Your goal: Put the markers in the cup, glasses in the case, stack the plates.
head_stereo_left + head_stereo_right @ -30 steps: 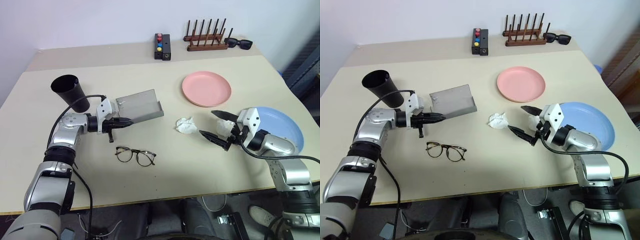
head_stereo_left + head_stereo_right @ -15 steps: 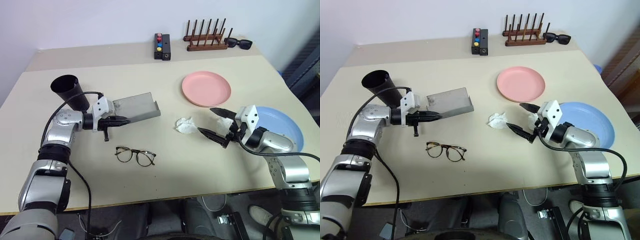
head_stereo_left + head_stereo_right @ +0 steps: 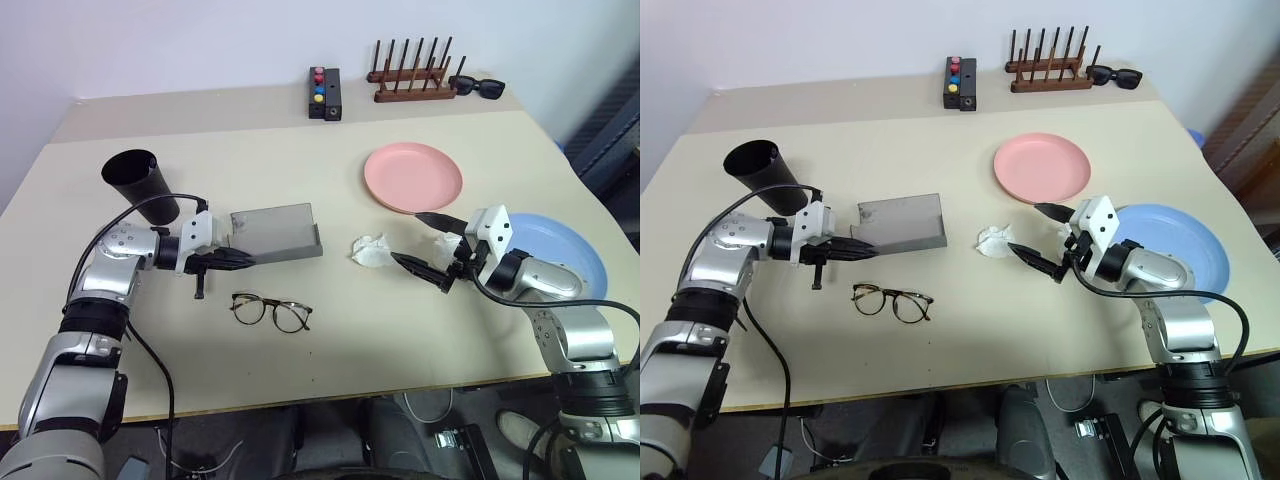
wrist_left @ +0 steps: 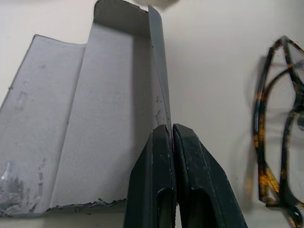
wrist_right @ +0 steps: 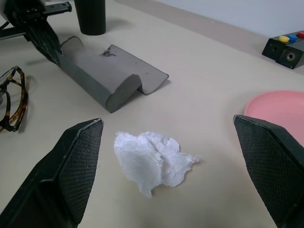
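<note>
- The left end effector [image 4: 172, 137] is pinching one edge of the open grey case [image 3: 272, 232], which is lying on the counter [image 3: 330, 320] above the glasses [image 3: 270, 311].
- The right end effector [image 3: 428, 245] is hovering wide open beside a crumpled tissue [image 3: 372, 251].

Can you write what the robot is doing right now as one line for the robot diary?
left gripper: shut on case edge | right gripper: open, pointing at tissue | glasses: on table, outside case | plates: unstacked
</note>
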